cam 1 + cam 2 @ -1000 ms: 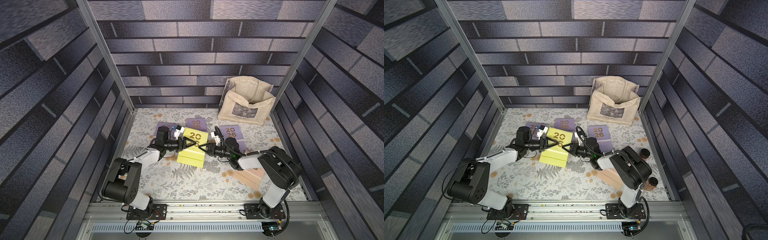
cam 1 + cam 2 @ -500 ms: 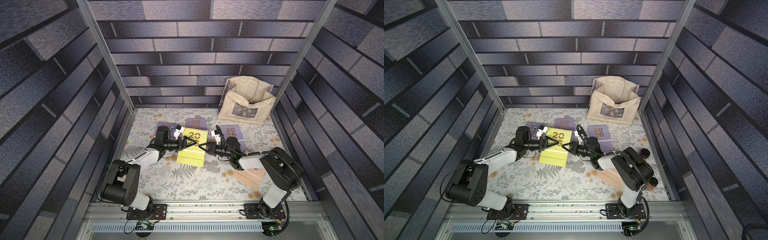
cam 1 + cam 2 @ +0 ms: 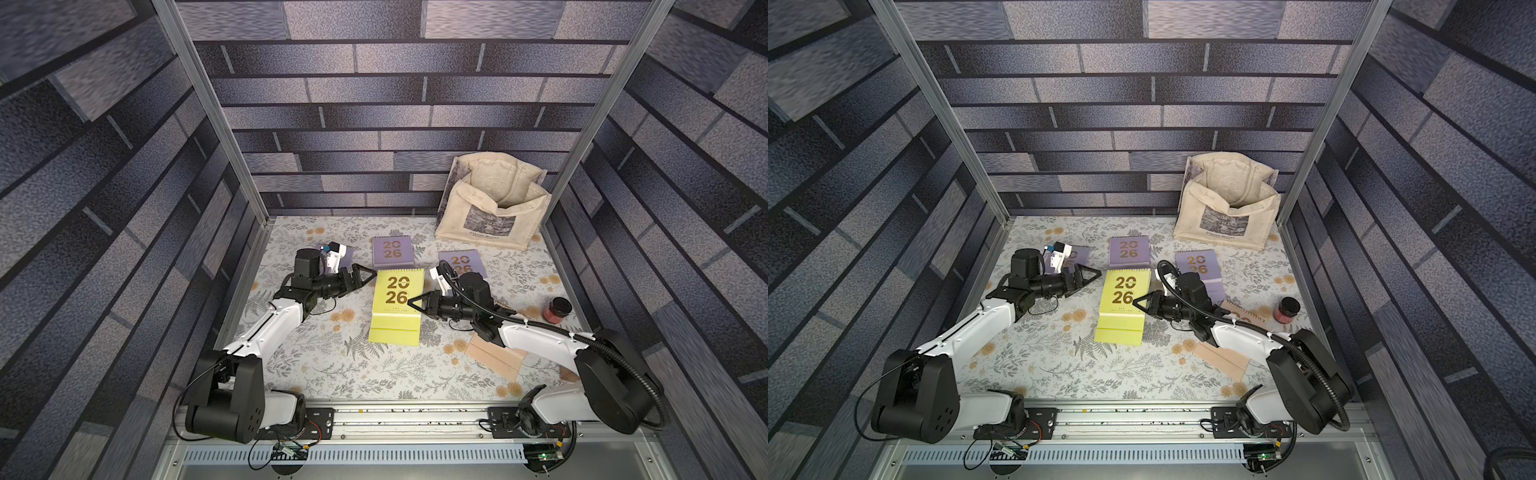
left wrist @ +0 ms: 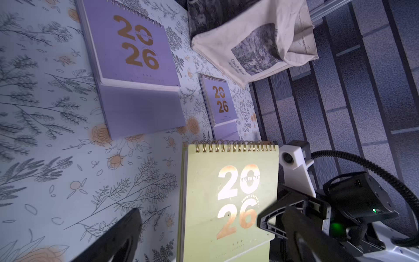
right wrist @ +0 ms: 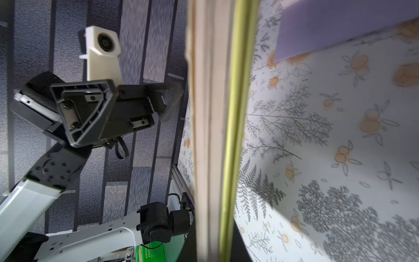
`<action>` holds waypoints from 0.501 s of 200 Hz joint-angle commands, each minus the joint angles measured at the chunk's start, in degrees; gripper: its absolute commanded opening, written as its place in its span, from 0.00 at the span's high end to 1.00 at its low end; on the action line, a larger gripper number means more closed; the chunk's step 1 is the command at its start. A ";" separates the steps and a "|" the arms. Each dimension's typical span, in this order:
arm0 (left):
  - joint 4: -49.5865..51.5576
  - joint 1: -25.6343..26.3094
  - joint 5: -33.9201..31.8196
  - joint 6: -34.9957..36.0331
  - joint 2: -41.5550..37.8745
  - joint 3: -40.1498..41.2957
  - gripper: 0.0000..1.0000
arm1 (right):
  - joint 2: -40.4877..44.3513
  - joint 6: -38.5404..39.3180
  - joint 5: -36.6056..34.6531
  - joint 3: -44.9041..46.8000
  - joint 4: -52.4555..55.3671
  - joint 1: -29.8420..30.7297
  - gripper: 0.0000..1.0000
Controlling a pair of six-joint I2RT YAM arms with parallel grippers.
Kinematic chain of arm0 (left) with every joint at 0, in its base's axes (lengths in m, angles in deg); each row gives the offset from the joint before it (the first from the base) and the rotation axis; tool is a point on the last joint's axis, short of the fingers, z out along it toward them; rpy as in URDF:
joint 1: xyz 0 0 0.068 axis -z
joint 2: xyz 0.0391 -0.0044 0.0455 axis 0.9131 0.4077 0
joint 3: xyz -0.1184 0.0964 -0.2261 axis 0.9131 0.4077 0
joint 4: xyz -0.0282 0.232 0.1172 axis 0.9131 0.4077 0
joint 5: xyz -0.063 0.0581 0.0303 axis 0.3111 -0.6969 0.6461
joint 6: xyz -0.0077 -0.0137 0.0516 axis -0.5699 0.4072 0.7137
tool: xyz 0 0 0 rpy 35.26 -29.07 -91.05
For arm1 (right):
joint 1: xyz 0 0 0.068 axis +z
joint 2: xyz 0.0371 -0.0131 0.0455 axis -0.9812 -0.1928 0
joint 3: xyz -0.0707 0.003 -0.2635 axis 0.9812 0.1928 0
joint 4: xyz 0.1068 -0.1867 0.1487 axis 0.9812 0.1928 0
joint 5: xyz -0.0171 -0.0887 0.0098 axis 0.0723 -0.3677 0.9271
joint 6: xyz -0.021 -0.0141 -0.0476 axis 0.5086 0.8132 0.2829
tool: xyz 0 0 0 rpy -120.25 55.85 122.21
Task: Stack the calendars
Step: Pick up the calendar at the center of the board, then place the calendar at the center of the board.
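At the middle of the flowered table [image 3: 332,370], the yellow-green calendar [image 3: 397,309] is pinched at its right edge by the clenched right gripper [image 3: 414,302], while the left gripper [image 3: 369,275] stands released just beside its far left corner.
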 commanded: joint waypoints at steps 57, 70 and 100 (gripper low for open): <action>1.06 0.30 -4.34 1.59 -3.73 2.80 0.00 | 1.82 -2.26 -0.94 6.56 1.09 3.00 1.00; 0.87 0.39 -4.04 1.63 -3.71 2.89 0.00 | 1.53 -3.05 -1.90 7.36 0.20 3.80 1.00; 0.46 0.63 -3.66 1.59 -3.46 2.98 0.00 | 1.43 -4.24 -5.41 8.89 0.33 5.50 1.00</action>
